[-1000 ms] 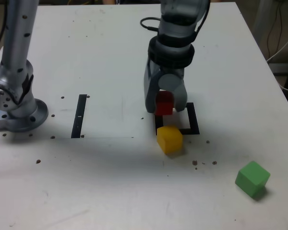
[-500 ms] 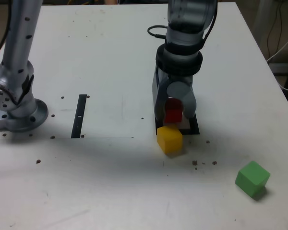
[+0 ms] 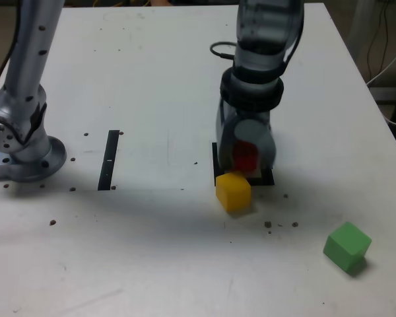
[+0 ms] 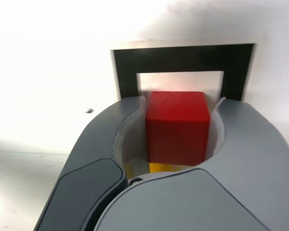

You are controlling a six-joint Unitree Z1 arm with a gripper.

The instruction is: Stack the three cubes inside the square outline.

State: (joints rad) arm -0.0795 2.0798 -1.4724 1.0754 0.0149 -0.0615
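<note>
The tool (image 3: 249,158) brackets the red cube (image 4: 177,126) narrowly over the square outline (image 4: 183,60), yellow cube (image 3: 233,191) just beside, green cube (image 3: 347,246) well apart on the desk (image 3: 152,251).

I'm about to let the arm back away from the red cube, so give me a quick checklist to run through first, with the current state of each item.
1. Red cube over the square outline: ok, it sits between the frame's side bars in the wrist view.
2. Red cube resting flat on the table: cannot tell, the gripper hides its base.
3. Gripper released: cannot tell, the jaws still flank the cube closely.
4. Yellow cube clear of the outline: not ok, it sits right at the frame's near edge.
5. Green cube reachable: ok, alone at the exterior view's lower right.
</note>
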